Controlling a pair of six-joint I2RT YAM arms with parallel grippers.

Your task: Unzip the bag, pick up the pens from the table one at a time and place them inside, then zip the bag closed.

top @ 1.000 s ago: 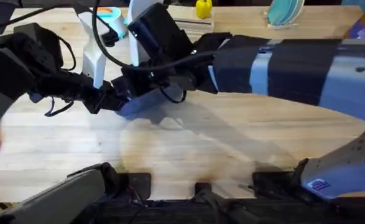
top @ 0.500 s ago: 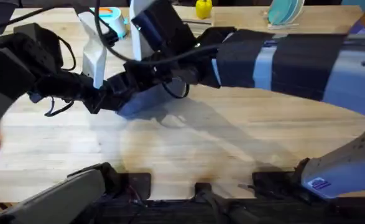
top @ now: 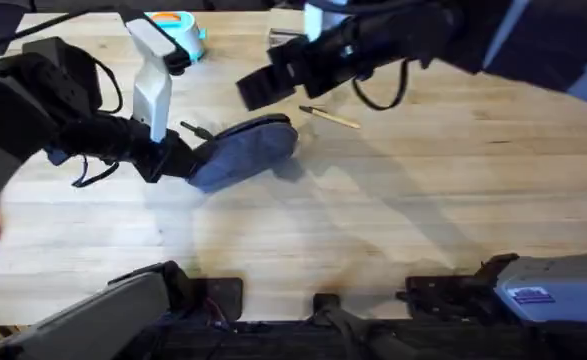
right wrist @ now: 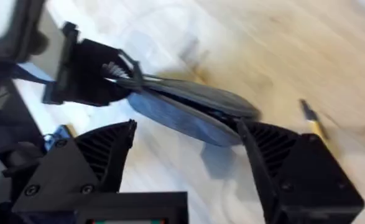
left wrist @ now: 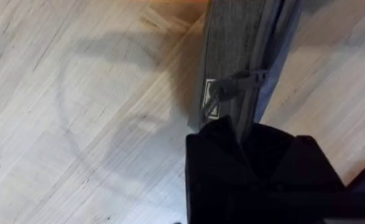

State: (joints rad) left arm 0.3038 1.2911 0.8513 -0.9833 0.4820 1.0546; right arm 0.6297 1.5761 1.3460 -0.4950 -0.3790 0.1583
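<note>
- The right gripper [top: 263, 85], black and two-fingered, has pulled up and back from the blue-grey elongated fabric pouch [top: 243, 152]; a moment ago it sat low against the pouch's top, and now it hangs above and behind the pouch, clear of it.
- Its fingers stand wide apart and hold nothing (the right wrist view shows the pouch framed in the gap between the two black fingers [right wrist: 294, 168], well below them).
- The pouch has not shifted: it lies on the light wooden butcher-block table [top: 393, 230], left of centre, one end pointing toward the left arm.
- The left gripper [top: 178, 158] is closed on that near end of the pouch, pinning it as before; the left wrist view shows the pouch's fabric [left wrist: 244, 43] and a small metal zipper pull [left wrist: 232, 84] just ahead of the fingers.
- In the right wrist view the pouch [right wrist: 188, 109] shows a dark lengthwise slit along its upper side, so I judge the zipper to be at least partly open.
- With the right arm lifted away, a thin tan pen with a dark tip [top: 330, 117] is uncovered on the table just beyond the pouch's far end, and the pouch's small dark zipper pull sticks out by the near end.
- This reads as unzipping done, and pen collection the likely next stage.
</note>
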